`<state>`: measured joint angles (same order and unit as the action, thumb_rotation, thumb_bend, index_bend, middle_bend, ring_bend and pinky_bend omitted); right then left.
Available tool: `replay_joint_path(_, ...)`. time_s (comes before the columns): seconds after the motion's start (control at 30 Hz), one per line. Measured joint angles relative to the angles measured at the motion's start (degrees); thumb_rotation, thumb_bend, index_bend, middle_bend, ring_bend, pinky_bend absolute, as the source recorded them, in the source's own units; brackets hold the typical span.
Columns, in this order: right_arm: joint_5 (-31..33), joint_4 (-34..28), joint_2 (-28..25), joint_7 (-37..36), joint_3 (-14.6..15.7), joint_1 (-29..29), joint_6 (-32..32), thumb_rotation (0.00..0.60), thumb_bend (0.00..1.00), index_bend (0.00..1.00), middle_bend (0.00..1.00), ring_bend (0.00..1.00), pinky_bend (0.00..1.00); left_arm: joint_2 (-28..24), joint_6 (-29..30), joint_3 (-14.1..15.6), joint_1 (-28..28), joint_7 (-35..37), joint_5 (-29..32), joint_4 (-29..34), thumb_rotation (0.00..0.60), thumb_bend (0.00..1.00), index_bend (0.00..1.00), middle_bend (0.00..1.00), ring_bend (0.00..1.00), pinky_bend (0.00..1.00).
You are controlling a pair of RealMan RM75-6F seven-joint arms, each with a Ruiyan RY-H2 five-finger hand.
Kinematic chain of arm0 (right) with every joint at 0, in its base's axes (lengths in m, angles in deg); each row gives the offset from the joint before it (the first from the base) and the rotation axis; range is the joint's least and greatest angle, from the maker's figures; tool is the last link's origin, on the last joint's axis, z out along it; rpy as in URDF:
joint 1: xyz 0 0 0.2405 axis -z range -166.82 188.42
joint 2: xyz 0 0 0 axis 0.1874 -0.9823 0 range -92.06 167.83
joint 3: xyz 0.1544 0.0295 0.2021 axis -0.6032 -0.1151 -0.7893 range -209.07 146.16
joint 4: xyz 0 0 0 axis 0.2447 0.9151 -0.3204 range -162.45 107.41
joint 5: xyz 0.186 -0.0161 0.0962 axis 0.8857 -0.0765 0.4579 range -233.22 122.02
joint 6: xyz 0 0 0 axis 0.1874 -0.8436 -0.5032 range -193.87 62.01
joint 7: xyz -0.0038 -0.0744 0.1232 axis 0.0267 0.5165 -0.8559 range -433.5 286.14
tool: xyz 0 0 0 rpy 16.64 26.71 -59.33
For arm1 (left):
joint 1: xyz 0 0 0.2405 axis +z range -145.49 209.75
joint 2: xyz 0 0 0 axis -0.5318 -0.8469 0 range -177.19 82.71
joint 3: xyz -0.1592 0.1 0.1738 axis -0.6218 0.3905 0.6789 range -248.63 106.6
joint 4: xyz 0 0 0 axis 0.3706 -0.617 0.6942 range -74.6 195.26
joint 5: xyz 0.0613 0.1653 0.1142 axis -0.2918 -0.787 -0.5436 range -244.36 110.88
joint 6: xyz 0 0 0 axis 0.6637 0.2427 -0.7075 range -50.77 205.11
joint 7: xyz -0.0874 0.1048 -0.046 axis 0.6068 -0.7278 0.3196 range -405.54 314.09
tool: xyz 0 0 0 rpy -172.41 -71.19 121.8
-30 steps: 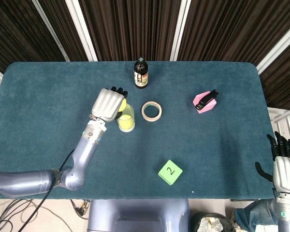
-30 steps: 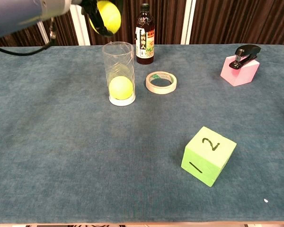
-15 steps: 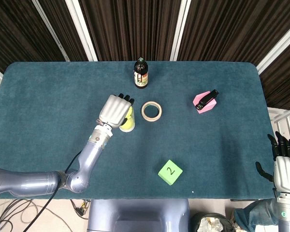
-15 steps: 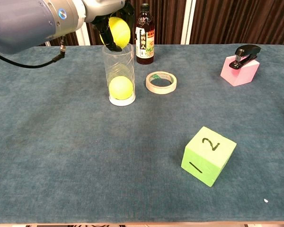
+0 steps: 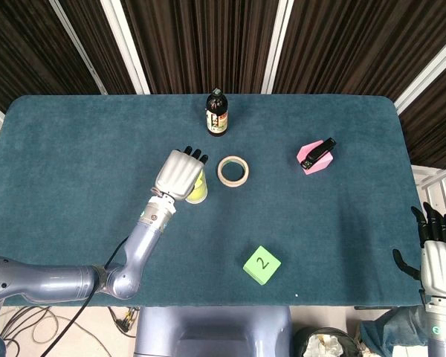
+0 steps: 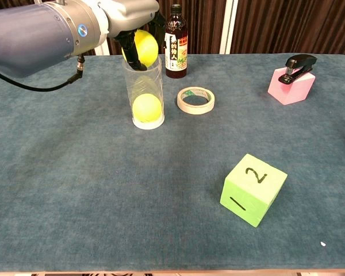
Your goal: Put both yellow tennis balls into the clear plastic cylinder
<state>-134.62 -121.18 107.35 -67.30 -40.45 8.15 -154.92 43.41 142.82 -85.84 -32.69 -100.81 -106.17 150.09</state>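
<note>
While the left hand [image 6: 135, 17] gripped the fuzzy yellow tennis ball [image 6: 145, 47] right at the rim of the tall clear plastic cylinder [image 6: 145, 92], an off-centre release could have bounced it off the thin rim or tipped the light tube toward the beige tape roll [image 6: 195, 99] just to its right. The other felt-covered ball [image 6: 146, 107] (already at the bottom) sat inside, on the teal cloth-covered table [image 6: 75, 190]. At the near right edge, the right hand [image 5: 438, 260] hung empty, its fingers apart.

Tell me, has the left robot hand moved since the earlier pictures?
Yes. The left robot hand with its tennis ball moved right and down, toward the dark bottle, and is now at the mouth of the clear cylinder.
</note>
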Motion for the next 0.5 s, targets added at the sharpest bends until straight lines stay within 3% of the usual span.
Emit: replay_joint_path(0.5,-0.1,0.0,0.1,0.2,0.0,0.0,-0.1,0.6,0.35,0.11,0.03,0.06,0.01,-1.0,1.9,-0.5,0.3,0.5,-0.6,1.3,0.6,0.13,0.29,0.22,0.19,0.49)
